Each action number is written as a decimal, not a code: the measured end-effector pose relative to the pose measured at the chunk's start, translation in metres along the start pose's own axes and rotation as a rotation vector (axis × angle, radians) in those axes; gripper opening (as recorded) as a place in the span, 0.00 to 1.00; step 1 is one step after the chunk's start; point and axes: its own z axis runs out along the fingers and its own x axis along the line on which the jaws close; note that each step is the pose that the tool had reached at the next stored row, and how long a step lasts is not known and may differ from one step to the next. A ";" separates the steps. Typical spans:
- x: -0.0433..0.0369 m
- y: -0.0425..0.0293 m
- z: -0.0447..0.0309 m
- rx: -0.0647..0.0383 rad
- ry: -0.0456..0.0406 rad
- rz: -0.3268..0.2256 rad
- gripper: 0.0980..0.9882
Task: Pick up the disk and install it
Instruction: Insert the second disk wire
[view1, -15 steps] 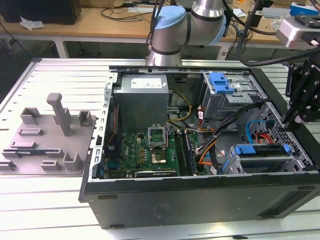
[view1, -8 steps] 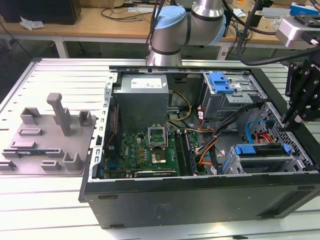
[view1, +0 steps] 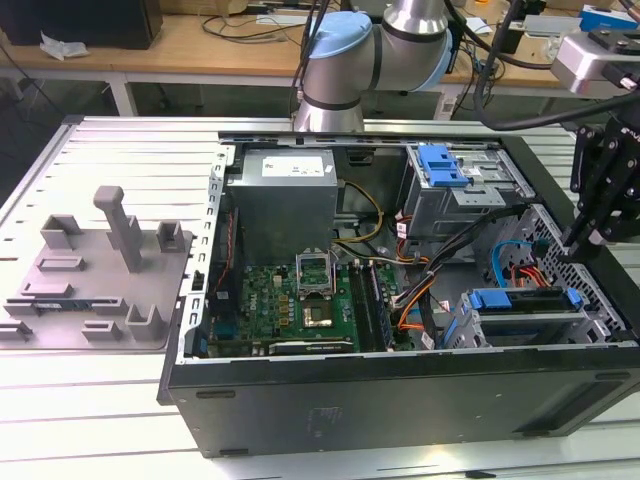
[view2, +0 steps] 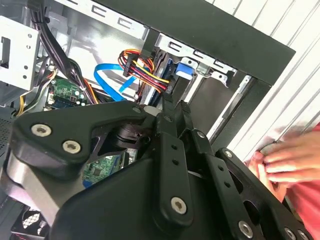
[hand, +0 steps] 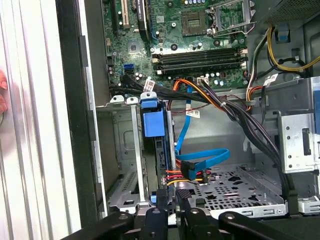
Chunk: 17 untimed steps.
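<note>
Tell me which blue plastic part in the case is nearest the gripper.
The disk, in the bay at the exterior view's right, close by the gripper; the blue latch on the grey cage lies farther off.

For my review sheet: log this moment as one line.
gripper: over case corner, holding nothing seen | disk: seated in drive cage, blue carrier | cables: loose beside disk | hand: outside case

— What is seen inside the open computer case (view1: 400, 400)?
— A green motherboard (view1: 290, 300) is laid on its floor, with a grey power supply (view1: 285, 200) behind it, well apart from the end effector (view1: 590, 235).
— And nearer the end effector?
— A blue flat cable (hand: 200, 160) and orange wires (view2: 142, 67) are seen just beside it.
</note>
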 end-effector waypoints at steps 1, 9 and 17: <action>-0.0001 0.0000 0.0000 0.000 0.0002 0.000 0.13; -0.0131 0.0012 -0.0067 -0.023 0.0682 -0.006 0.13; -0.0712 0.0070 -0.0088 -0.026 0.2271 -0.008 0.13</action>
